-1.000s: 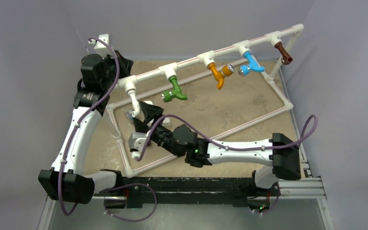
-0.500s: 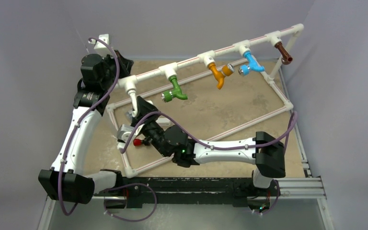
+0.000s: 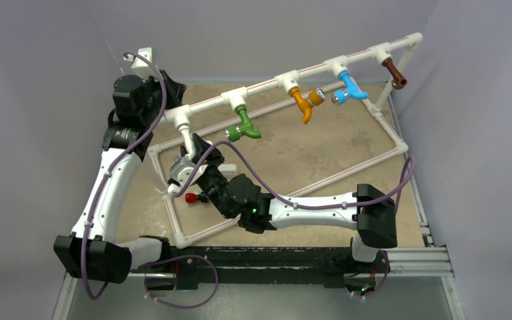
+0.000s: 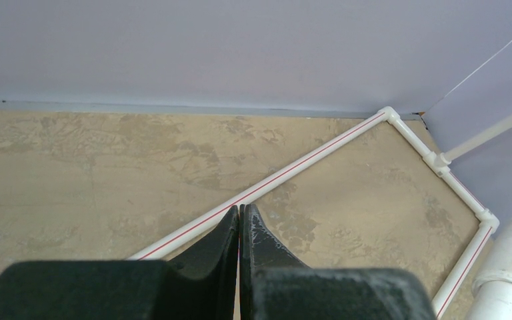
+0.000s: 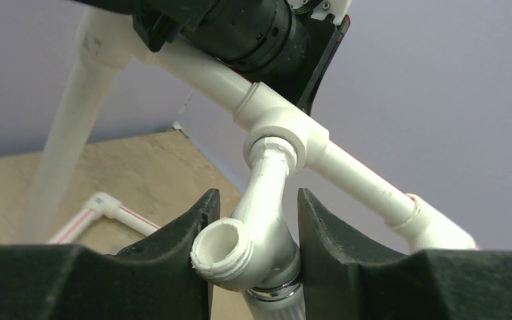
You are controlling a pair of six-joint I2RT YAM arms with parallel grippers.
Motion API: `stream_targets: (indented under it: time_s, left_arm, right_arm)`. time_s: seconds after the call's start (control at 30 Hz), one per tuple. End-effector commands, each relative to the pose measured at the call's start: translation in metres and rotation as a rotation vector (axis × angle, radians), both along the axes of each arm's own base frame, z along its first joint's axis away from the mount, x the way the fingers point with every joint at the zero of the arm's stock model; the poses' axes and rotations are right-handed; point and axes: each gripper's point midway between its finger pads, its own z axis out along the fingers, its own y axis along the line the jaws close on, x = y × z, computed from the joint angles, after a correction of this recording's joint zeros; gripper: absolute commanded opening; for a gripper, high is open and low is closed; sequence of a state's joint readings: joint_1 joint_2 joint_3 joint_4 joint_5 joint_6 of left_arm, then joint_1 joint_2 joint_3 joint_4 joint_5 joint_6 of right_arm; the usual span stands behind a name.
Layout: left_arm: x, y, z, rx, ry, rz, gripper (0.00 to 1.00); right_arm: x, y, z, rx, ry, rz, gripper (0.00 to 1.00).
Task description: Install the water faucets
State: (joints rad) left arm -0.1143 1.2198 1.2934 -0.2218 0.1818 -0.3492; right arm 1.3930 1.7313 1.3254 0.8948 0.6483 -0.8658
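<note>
The tan worktop [image 3: 307, 153] carries a white pipe floor frame [image 3: 347, 175]. Above it a raised rail [image 3: 263, 85] runs from the left edge up toward the far right corner.

The right arm [image 3: 320, 210] reaches from the near right corner across to the left edge. The left arm [image 3: 110, 187] rises along the left edge to the rail's left end.

Five faucets hang from the rail. The white faucet [image 5: 260, 213] sits nearest the left edge, its long axis nearly upright and its stem up in the leftmost tee [image 5: 293, 137]. The green faucet [image 3: 243, 125] hangs with its silvery end toward the left. The orange faucet [image 3: 303, 103] points down with its silvery end toward the right. The blue faucet [image 3: 349, 89] has its silvery end toward the left. The brown faucet [image 3: 394, 73] slants down toward the right edge.

The right claw [image 5: 257, 200] is closed narrowly on the white faucet, one finger on each side of its lower body. The left claw [image 4: 239, 217] has its fingers pressed together with nothing between them.

A small red-and-black piece [image 3: 191, 198] lies on the worktop near the left edge, just beside the right wrist.

Only the top view shows all five faucets. Only the right wrist view shows the white faucet's open threaded mouth facing the camera, the silvery ring beneath it and the stem in the socket. The left wrist view shows no faucet, only worktop, floor frame and a bit of white pipe at its right edge.
</note>
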Motion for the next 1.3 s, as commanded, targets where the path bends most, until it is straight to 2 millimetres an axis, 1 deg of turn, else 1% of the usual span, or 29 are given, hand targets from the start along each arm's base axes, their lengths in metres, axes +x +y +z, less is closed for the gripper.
stream_targets:
  time_s: [0.0,0.07,0.17,0.27,0.3,0.4,0.43,0.5,0.6,0.67,0.73,0.8,0.87,0.97,1.07,1.13,1.2,1.27]
  left_arm:
    - [-0.018,-0.01,-0.077,0.014,0.264,-0.051,0.0]
    - [-0.018,-0.01,-0.076,0.013,0.263,-0.053,0.0]
    - [-0.018,-0.01,-0.076,0.013,0.261,-0.053,0.0]
    - [-0.018,-0.01,-0.075,0.013,0.26,-0.053,0.0]
    - [-0.018,-0.01,-0.075,0.013,0.259,-0.052,0.0]
    - [-0.018,-0.01,-0.076,0.013,0.263,-0.052,0.0]
    - [-0.018,-0.01,-0.076,0.013,0.263,-0.052,0.0]
    - [-0.018,-0.01,-0.077,0.013,0.265,-0.052,0.0]
    - [-0.017,-0.009,-0.078,0.016,0.266,-0.046,0.0]
    - [-0.017,-0.009,-0.078,0.017,0.265,-0.043,0.0]
    - [-0.016,-0.008,-0.078,0.019,0.266,-0.041,0.0]
    - [-0.016,-0.008,-0.079,0.019,0.267,-0.04,0.0]
    - [-0.016,-0.008,-0.079,0.02,0.268,-0.039,0.0]
    - [-0.015,-0.007,-0.08,0.023,0.271,-0.031,0.0]
    - [-0.014,-0.006,-0.081,0.022,0.274,-0.03,0.0]
    - [-0.013,-0.007,-0.081,0.02,0.275,-0.035,0.04]
    - [-0.013,-0.009,-0.079,0.012,0.269,-0.046,0.08]
    - [-0.011,-0.011,-0.075,0.007,0.259,-0.056,0.13]
  right_arm:
    - [-0.003,-0.012,0.041,0.635,0.33,0.105,0.0]
    - [-0.002,-0.012,0.042,0.616,0.311,0.095,0.01]
    - [-0.001,-0.011,0.042,0.532,0.269,0.068,0.38]
    - [-0.003,-0.013,0.037,0.446,0.229,0.052,0.61]
    - [-0.004,-0.013,0.036,0.415,0.214,0.052,0.67]
    - [-0.009,-0.017,0.032,0.324,0.175,0.037,0.82]
    - [-0.011,-0.018,0.03,0.299,0.161,0.03,0.85]
    - [-0.016,-0.027,0.035,0.264,0.129,0.021,0.9]
    - [-0.024,-0.037,0.045,0.224,0.096,0.033,0.94]
    - [-0.034,-0.04,0.055,0.188,0.073,0.076,0.97]
    - [-0.043,-0.043,0.065,0.141,0.055,0.121,0.98]
    - [-0.048,-0.05,0.071,0.1,0.062,0.141,0.98]
    - [-0.051,-0.062,0.078,0.077,0.072,0.155,0.98]
    - [-0.055,-0.098,0.095,0.117,0.128,0.164,0.98]
    - [-0.058,-0.122,0.088,0.151,0.264,0.165,0.98]
    - [-0.056,-0.14,0.079,0.191,0.362,0.127,0.99]
    - [-0.056,-0.157,0.063,0.226,0.461,0.095,0.99]
    - [-0.059,-0.171,0.042,0.258,0.566,0.067,0.99]
